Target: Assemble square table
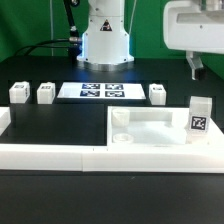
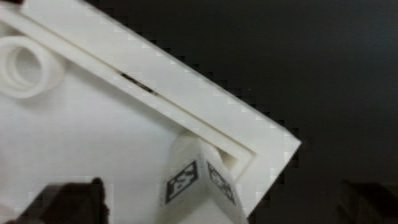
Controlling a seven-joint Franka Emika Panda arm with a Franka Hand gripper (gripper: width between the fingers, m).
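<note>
okay, gripper [image 1: 197,66] hangs high at the exterior view's right, dark fingers spread wide, nothing between them, touching nothing. sweeping from the exterior view's left: a low border wall [image 1: 50,155] runs along the front, white, blocky and matte. behind it sit short white tagged pieces: first leg [image 1: 18,93], second leg [image 1: 45,93], then, past the thin flat marker board [image 1: 100,91], third leg [image 1: 157,94], all apart on the black table [image 1: 60,120]. further right the square tabletop [image 1: 150,128] lies flat just behind the wall, smooth white plastic, round holes at its left corners. fourth leg [image 1: 198,117] stands upright at its right corner, tag facing out, below the gripper and clear of it.
</note>
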